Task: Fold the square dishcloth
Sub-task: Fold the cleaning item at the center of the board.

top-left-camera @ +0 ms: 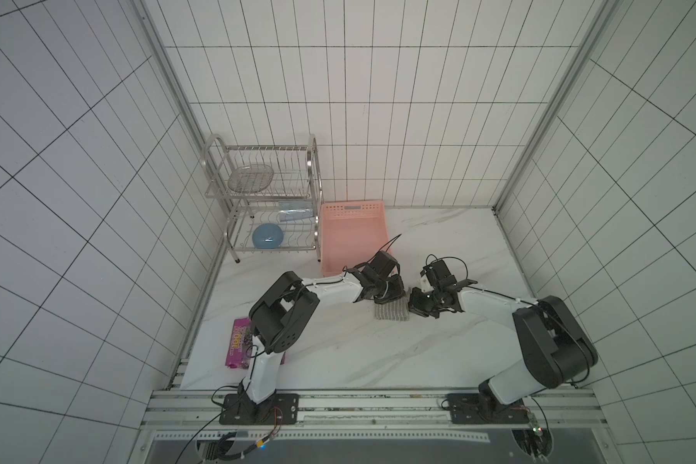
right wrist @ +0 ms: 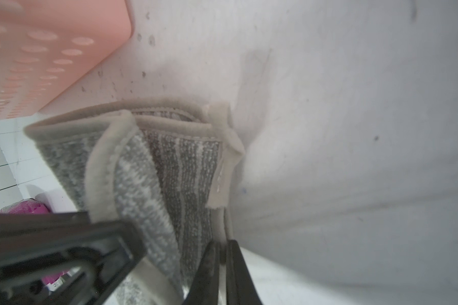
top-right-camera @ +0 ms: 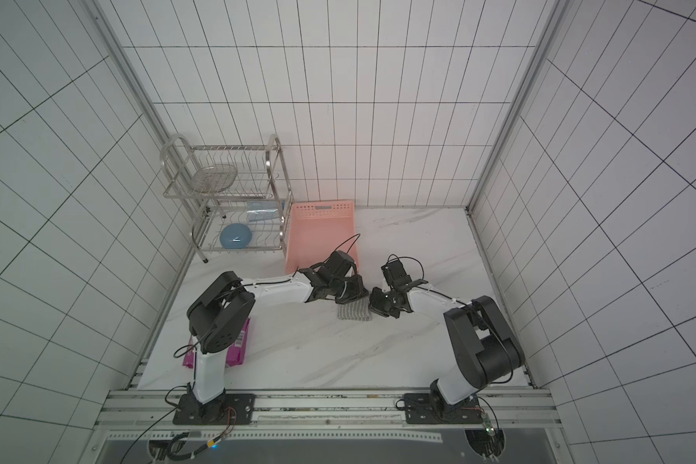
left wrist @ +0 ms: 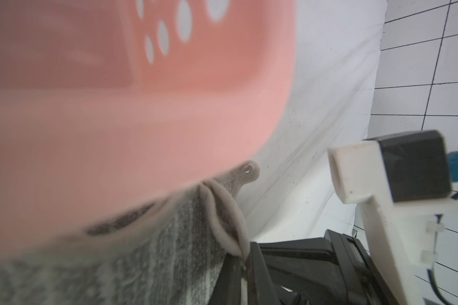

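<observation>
- The mounting rail [top-left-camera: 338, 405] sits nearest me, with both arm bases bolted to it.
- The square dishcloth [top-left-camera: 392, 312] lies mid-table on the marble table [top-left-camera: 358, 353]. It is layered over itself, just on the near side of the pink basket [top-left-camera: 352, 209] at its near right corner.
- My right gripper [right wrist: 224, 245] has its jaws pressed almost together on the cloth's beige hem, at the cloth's right edge.
- My left gripper [top-left-camera: 392, 298] hangs over the cloth's far right part. Its jaws are almost shut.
- A purple snack packet [top-left-camera: 240, 333] lies near left, partly under the left arm.
</observation>
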